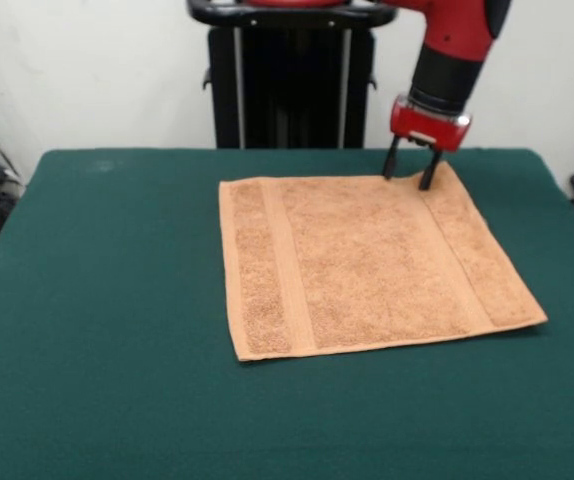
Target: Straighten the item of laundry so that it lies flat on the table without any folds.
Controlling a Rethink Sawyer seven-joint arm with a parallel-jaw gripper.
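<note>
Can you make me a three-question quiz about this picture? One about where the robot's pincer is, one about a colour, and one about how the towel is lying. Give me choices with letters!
1. Where is the red and black arm's pincer?
A. At the far right corner of the square orange-tan terry towel
B. Over the towel's near left corner
C. Off the table's left side

2. What colour is the large felt-covered table?
A. Blue
B. Dark green
C. White

3. How is the towel lying?
A. Rolled into a ball
B. Hanging off the table's edge
C. Spread out nearly flat

Answers:
1. A, because the two black fingers stand apart at the towel's far right corner, which looks slightly raised.
2. B, because the cloth all around the towel is dark green.
3. C, because all four edges show and both woven bands run straight.
</note>
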